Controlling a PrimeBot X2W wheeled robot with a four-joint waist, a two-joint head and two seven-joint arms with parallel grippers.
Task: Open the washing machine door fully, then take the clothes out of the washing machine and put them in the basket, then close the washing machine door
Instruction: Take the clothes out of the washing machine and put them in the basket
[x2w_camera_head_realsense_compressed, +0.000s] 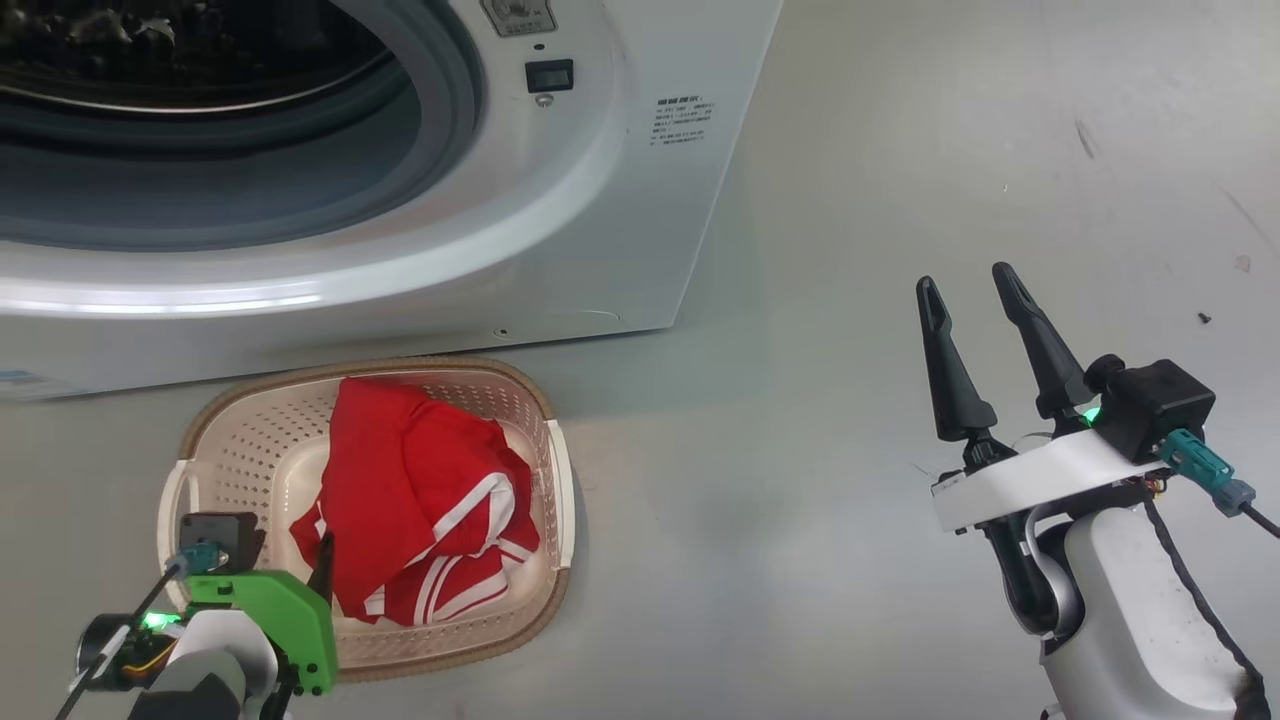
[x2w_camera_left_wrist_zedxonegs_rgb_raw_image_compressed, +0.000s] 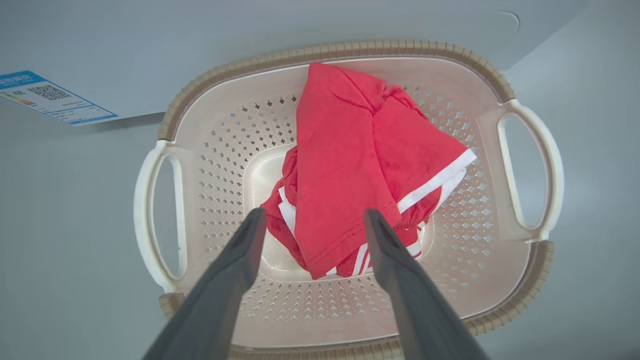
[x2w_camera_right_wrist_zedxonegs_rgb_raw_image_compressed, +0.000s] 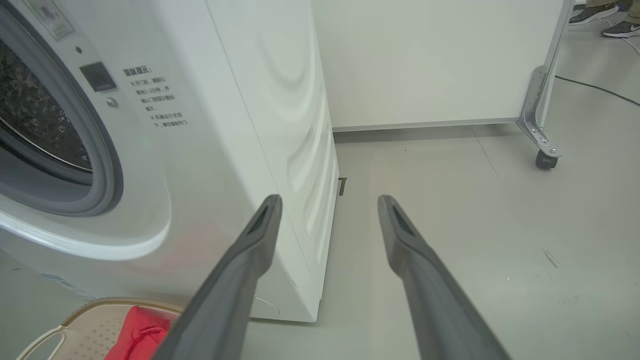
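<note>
Red clothes (x2w_camera_left_wrist_zedxonegs_rgb_raw_image_compressed: 360, 165) lie heaped inside the basket (x2w_camera_left_wrist_zedxonegs_rgb_raw_image_compressed: 320, 52) | left gripper (x2w_camera_left_wrist_zedxonegs_rgb_raw_image_compressed: 315, 214) above basket, fingers spread, holding nothing | right gripper (x2w_camera_head_realsense_compressed: 965, 278) well right of basket, spread, empty | advice: lift left straight up, avoid snagging cloth

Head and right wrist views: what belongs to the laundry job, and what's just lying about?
Job: washing machine, clothes, basket.
Lying about: wheeled white panel, floor cable, person's shoes.
</note>
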